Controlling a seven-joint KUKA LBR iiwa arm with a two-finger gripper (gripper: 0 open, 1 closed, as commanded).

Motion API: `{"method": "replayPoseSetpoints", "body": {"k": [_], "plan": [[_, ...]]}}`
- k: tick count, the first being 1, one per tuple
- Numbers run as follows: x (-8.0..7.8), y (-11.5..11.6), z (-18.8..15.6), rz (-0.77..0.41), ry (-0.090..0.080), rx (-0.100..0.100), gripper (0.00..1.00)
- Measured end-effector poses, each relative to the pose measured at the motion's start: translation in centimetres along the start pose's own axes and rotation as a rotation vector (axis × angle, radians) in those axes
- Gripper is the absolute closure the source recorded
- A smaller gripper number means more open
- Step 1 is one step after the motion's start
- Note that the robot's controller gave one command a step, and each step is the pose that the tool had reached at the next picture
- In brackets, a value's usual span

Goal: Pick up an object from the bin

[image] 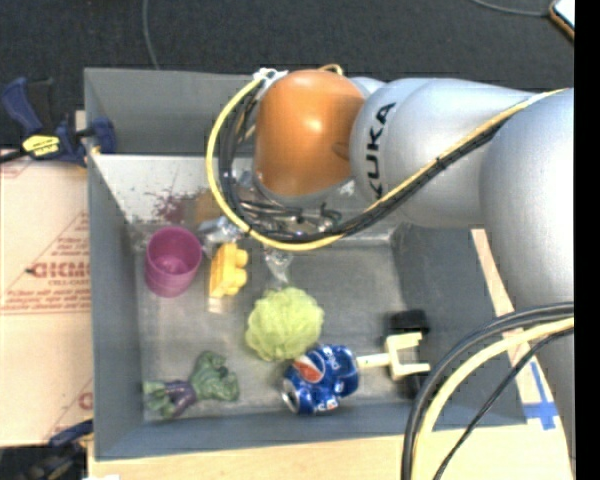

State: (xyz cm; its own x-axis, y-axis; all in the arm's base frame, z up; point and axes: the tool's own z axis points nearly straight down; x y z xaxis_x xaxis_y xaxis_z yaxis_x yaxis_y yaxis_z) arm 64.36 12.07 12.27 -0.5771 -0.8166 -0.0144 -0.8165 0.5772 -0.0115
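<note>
The arm [540, 168] reads "KUKA". One crushed Pepsi can [321, 378] lies at the bin's [430, 280] front. The claw [277, 261], grip impossible to tell, hangs between one yellow block [228, 270] and one green puff [284, 324].

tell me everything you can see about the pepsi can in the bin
The pepsi can is a blue metal drink can with its red, white and blue logo showing. It looks dented and partly crushed. It lies on its side on the bin floor, close to the wall at the view's bottom. The yellow-green fluffy ball meets its upper edge. A pale yellow plastic piece reaches its right end. A green toy lies apart to its left.
</note>
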Motion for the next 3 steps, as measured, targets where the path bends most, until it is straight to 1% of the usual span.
{"method": "replayPoseSetpoints", "body": {"k": [1,2,3], "plan": [[-0.3,-0.1,4.0,-0.321,-0.025,0.025,1.00],[-0.3,-0.1,4.0,-0.320,-0.025,0.024,1.00],[-0.2,-0.1,2.7,-0.319,-0.023,0.022,1.00]]}}
